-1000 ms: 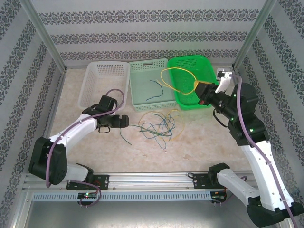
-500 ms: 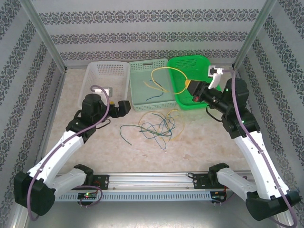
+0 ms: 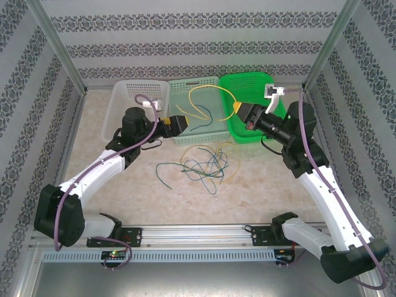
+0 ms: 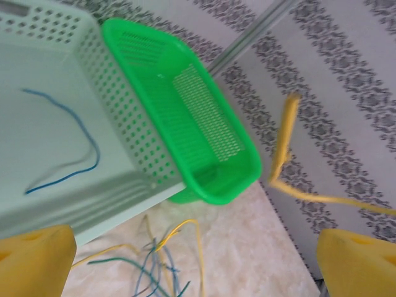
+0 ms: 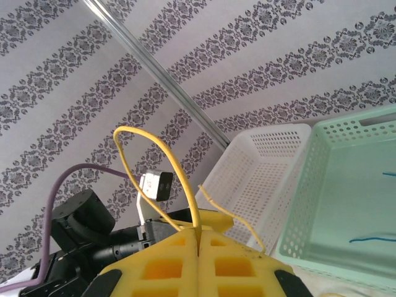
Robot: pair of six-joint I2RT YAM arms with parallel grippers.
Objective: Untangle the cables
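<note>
We are looking at thin, limp cables in three places. On the table (image 3: pixel 93 124), left of centre, one dark loose cable (image 3: pixel 159 170) is reaching out from a tangle (image 3: pixel 204 164) of blue, dark green and yellow strands curling over each other. A blue cable (image 4: pixel 96 151) is lying in a slack bend on the mint basket's (image 3: pixel 192 81) floor. A yellow cable (image 3: pixel 210 86) is arching high over that basket. The left gripper (image 3: pixel 179 124) is hovering spread wide and holding nothing at the mint basket's near left corner, to the right of the white basket (image 3: pixel 142 83). The right gripper (image 3: pixel 242 111) is pinching the yellow cable, its pads pressed together over the green basket's (image 3: pixel 247 75) left edge. The three baskets are sitting side by side against the back wall, rims touching, so we are finding open floor mainly in front of them, around the tangle and out toward both side walls. From above, we are getting the layout of both arms and the whole tangle. The left wrist view is giving us the blue cable's shape, the tangle's far strands below the mint basket's rim, and a blurred yellow strand hanging at right. The right wrist view is giving us the yellow cable rising from the seam between the pads, and a short free end poking out beside it.
</note>
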